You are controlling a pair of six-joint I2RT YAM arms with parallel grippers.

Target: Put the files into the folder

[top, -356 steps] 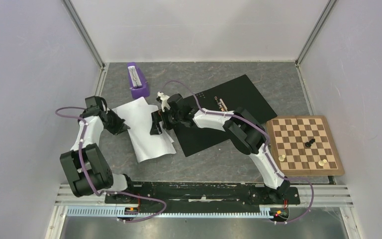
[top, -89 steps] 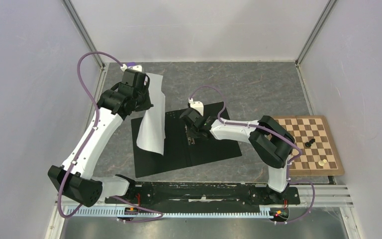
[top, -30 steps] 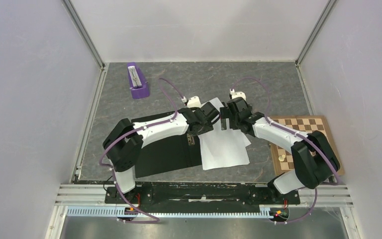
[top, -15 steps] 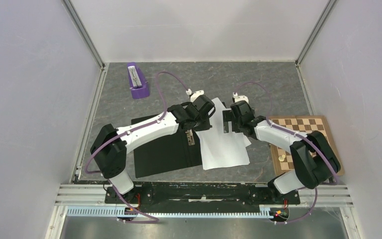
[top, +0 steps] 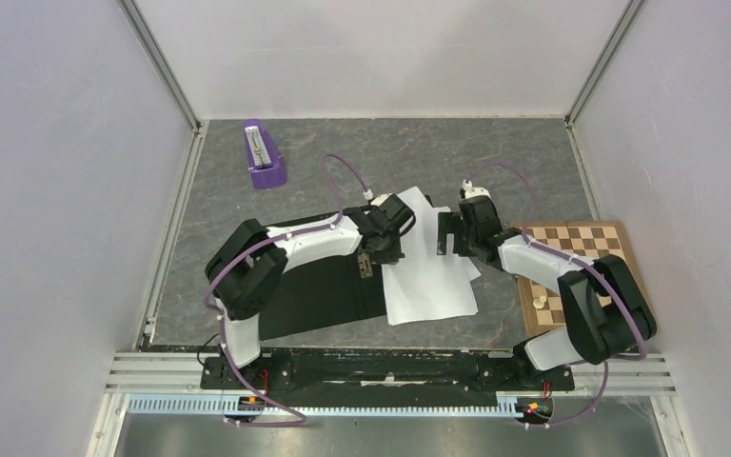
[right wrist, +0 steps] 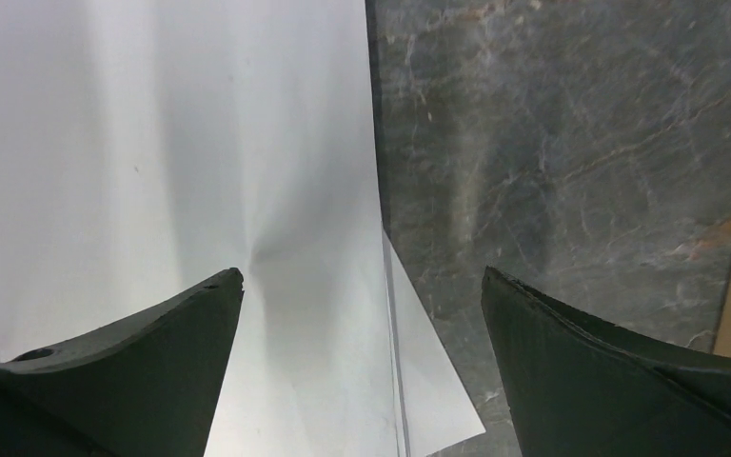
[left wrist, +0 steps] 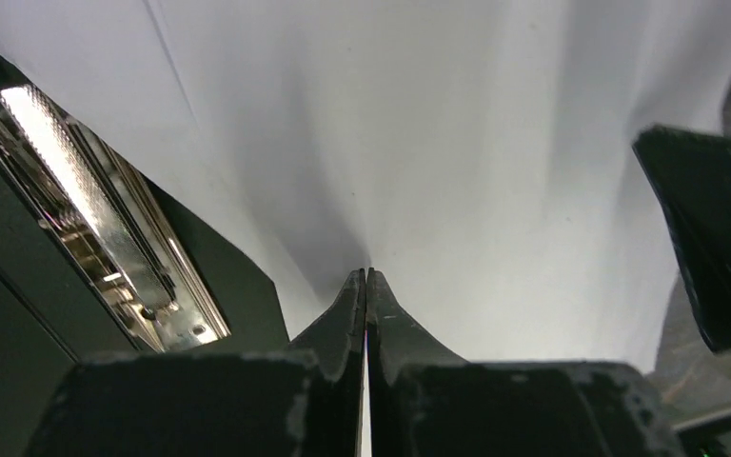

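**Overhead view.** The folder (top: 309, 295) is laid open, black inside upward, on the grey table (top: 495, 152). Its metal spine clip (top: 365, 267) runs from 12 to 6 o'clock. The files (top: 433, 286) are shown as white sheets lying flat at 3 o'clock of the clip, on the folder's right-hand side; the stack is loosely squared, with one corner protruding toward 3 o'clock.

The left gripper (top: 395, 251) is placed over the sheets' edge nearest the clip, and the right gripper (top: 445, 234) is set at 3 o'clock of it, over the far part of the stack. A chessboard (top: 590, 243) is seen at 3 o'clock of the files, partly hidden by the right arm. A purple object (top: 264, 154) stands well apart at 11 o'clock of the folder.

**Left wrist view.** The left gripper (left wrist: 365, 276) is shown with its fingers pressed together, the tips set against the files (left wrist: 438, 143). Shading in the paper converges on the tips; whether paper is caught between them cannot be told. The spine clip (left wrist: 95, 209) is visible at 9 o'clock on the folder (left wrist: 0, 314), just beside the sheets' edge.

**Right wrist view.** The right gripper (right wrist: 362, 276) is shown spread wide, with nothing between its fingers. One finger is placed over the files (right wrist: 152, 143), the other over the bare table (right wrist: 581, 143). A lower sheet's corner is exposed at 6 o'clock.
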